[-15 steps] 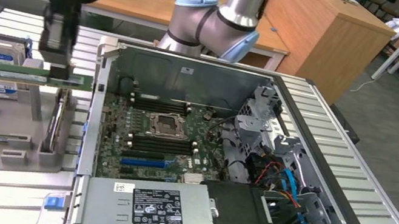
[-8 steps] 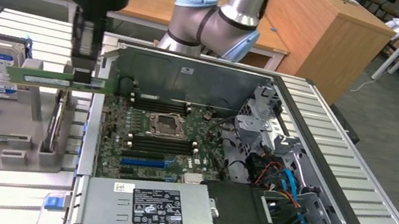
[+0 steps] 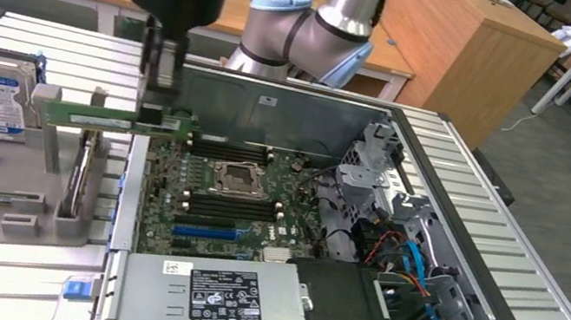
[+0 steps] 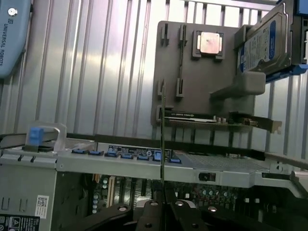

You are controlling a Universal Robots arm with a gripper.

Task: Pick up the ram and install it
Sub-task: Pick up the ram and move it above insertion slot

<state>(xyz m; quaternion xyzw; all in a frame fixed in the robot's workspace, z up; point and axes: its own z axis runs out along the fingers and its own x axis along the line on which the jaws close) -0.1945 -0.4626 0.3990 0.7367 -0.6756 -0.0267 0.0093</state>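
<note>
Jaws tight on ram (image 3: 92, 120) over case (image 3: 247, 114) wall

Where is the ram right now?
On the exterior view's left, the ram is held in the gripper, above the gap between the grey rack and the open case.

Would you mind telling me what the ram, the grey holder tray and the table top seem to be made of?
The ram: likely fibreglass circuit board, going by its thin, matte green face. The grey holder tray: probably plastic, dull uniform grey. The table top: likely aluminium, ribbed slats with a silvery sheen.
</note>
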